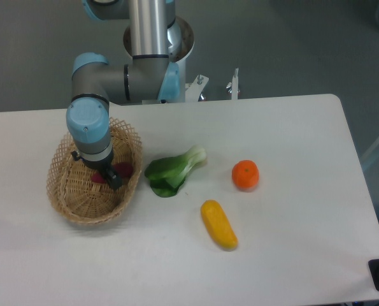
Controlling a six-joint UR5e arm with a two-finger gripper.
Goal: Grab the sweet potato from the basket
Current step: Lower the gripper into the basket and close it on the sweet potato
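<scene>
The tan wicker basket (71, 203) sits at the table's left. Inside it lies the reddish-purple sweet potato (123, 169), partly covered by the gripper across its middle; its right part and left end show. My gripper (107, 178) points down into the basket right over the middle of the sweet potato. Its dark fingers sit at the tuber, but the wrist hides how wide they stand and whether they touch it.
A green bok choy (173, 170) lies just right of the basket. An orange (245, 174) sits further right, and a yellow squash (218, 224) lies nearer the front. The arm's base stands behind the table's rear edge.
</scene>
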